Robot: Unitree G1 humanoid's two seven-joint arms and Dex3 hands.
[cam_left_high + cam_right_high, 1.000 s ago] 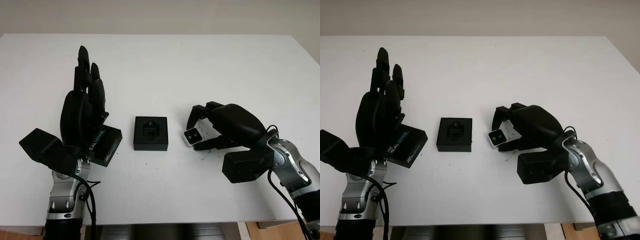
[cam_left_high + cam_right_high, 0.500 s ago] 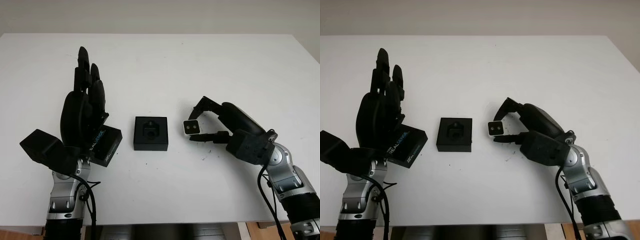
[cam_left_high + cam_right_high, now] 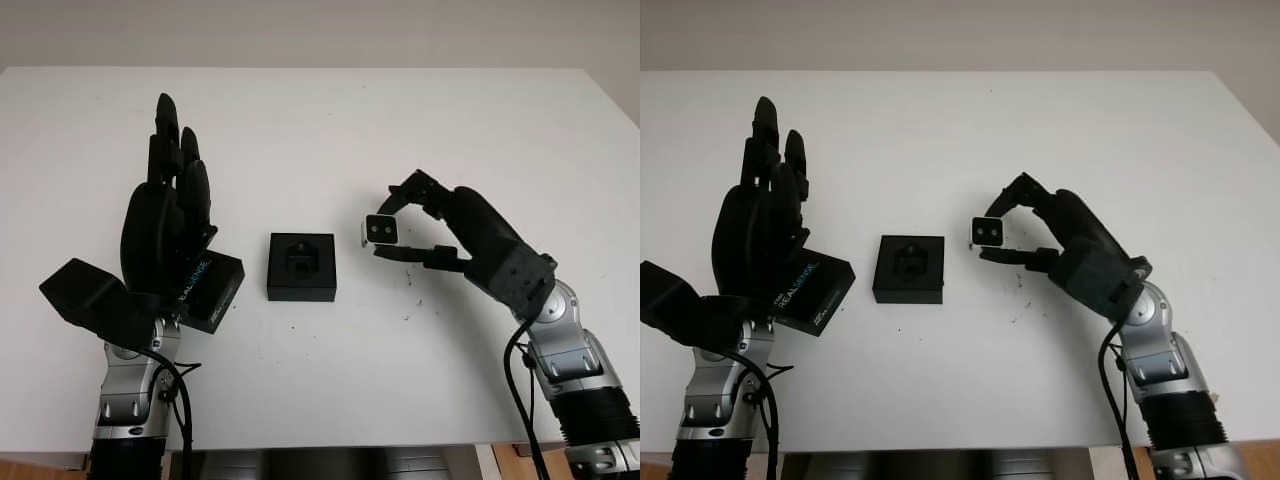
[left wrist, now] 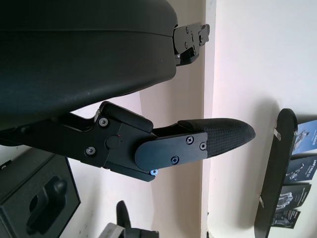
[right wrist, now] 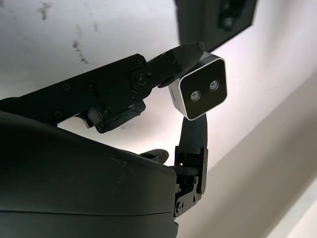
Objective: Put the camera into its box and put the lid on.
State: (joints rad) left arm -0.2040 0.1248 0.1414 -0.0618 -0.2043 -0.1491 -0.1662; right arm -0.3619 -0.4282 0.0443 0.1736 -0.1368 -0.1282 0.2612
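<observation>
The right hand pinches the camera between its fingers, lifted just right of the box. The camera looks small, rigid and light, its smooth shell likely slippery, so a grip on 2 opposite sides suits it. Left of the box, the left hand is raised, open, above the lid. The table is white and flat.

The worktop is showing plain white. The box is appearing black, and the lid is black with light lettering. The camera is showing a black face inside a silver-white frame. Both robot hands, left and right, are looking black.
</observation>
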